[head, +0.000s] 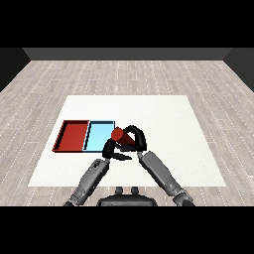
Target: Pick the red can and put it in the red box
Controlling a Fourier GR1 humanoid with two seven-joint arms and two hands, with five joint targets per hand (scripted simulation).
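The fingers [139,133] of the right hand [136,139] curl around the red can [121,136], clamped on it from the right and from above. The can is tilted, its round top end facing up and to the left, its body running down to the right into the black palm. It sits just beside the right edge of the light blue tray [98,135], at that tray's near right corner, and whether it touches the tray or the bench cannot be told.

The left hand [112,151] is right below the can, its fingers stretched out toward the right and relaxed, apart and holding nothing. Its fingertips reach close under the right hand, so the two hands crowd together around the can.

Behind each hand a grey forearm comes in from the lower edge, the left one [89,179] rising from the lower left and the right one [161,173] from the lower right.

The red tray [73,135] lies to the left of the blue tray, the two side by side and touching along one edge. The blue tray stands between the can and the red tray. Both trays rest on the white bench [163,129], on its left half, and a grey wooden floor [124,74] surrounds the bench.
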